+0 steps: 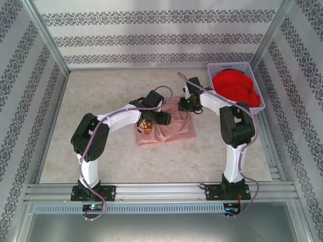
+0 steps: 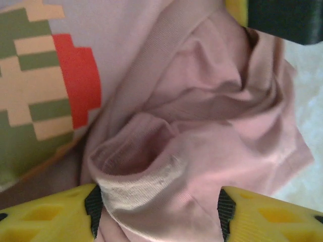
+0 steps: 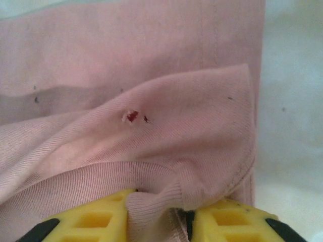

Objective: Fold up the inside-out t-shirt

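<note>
The right gripper (image 3: pixel 159 206) pinches the pink t-shirt (image 1: pixel 176 126) mid-frame. Cloth sits inside the left gripper (image 2: pixel 159 201); I can't tell if it holds.

The pale, stone-patterned desk (image 1: pixel 101 101) carries a dusty pink inside-out t-shirt (image 1: pixel 174 128), lying crumpled and bunched near its middle. A lavender plastic basket (image 1: pixel 229 65) stands in the far right corner, close against the wall.
</note>
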